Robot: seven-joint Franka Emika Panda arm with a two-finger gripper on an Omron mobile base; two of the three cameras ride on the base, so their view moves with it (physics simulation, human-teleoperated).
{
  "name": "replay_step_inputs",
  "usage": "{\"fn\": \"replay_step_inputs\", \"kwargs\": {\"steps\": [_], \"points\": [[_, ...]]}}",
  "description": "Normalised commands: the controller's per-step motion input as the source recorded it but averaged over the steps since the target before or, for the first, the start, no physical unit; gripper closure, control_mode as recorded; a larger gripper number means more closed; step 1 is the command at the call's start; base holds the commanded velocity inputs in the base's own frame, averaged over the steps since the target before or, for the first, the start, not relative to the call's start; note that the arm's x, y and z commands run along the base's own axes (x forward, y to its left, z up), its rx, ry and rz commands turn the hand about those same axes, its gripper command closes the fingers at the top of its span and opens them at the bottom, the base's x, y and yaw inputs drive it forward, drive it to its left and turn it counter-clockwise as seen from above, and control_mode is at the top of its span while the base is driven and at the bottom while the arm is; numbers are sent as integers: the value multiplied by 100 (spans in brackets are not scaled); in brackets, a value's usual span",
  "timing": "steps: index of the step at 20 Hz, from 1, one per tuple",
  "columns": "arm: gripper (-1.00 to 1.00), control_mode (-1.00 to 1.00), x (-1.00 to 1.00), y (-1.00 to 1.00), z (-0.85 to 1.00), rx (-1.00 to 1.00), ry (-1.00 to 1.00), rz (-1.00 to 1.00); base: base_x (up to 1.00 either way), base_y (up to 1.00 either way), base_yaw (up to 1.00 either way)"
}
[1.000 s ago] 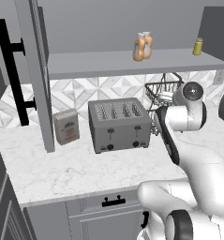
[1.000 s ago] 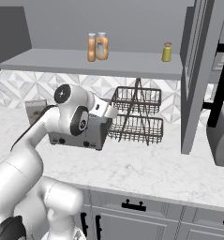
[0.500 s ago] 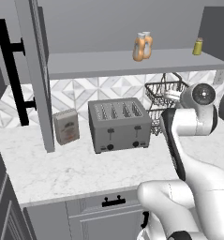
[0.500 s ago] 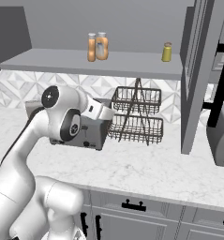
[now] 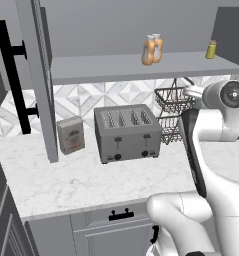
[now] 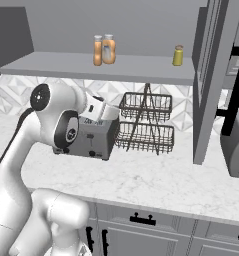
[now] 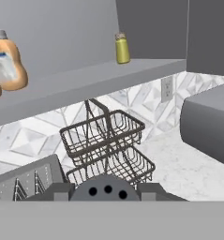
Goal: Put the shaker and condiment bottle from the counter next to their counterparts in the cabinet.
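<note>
— Left base view?
— Two orange bottles (image 5: 152, 49) paired on the cabinet shelf (image 5: 106, 67). Yellow-olive shaker (image 5: 210, 50) alone toward the right end, with bare shelf on both sides.

— Right base view?
— Wire rack (image 6: 145, 122) just under the shelf lip. Open cabinet door (image 6: 208, 75) close to the right of that spot.

— Hand view?
— Gripper (image 7: 107, 193) wide around the shaker (image 7: 107, 189), holed cap showing between the fingers; long axis hard to judge. Counterpart up and right, above the lip. Probably lift clear first, then reach in.

A home kitchen: a marble-look counter (image 5: 86, 182) carries a four-slot toaster (image 5: 127, 133) and wire basket rack (image 6: 145, 123), backed by patterned tile backsplash (image 5: 88, 98).
</note>
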Motion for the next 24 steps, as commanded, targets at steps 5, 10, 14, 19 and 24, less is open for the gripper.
{"fn": "replay_step_inputs", "kwargs": {"steps": [5,10,14,19,24], "points": [[100,-100,-23,0,55,0,-7,0,0,0,0],[100,-100,-16,0,54,0,-7,0,0,0,0],[100,-100,-1,0,47,0,-5,0,0,0,0],[100,-100,0,0,40,0,0,0,0,0,0],[100,-100,6,-14,16,0,0,-1,0,0,0]]}}
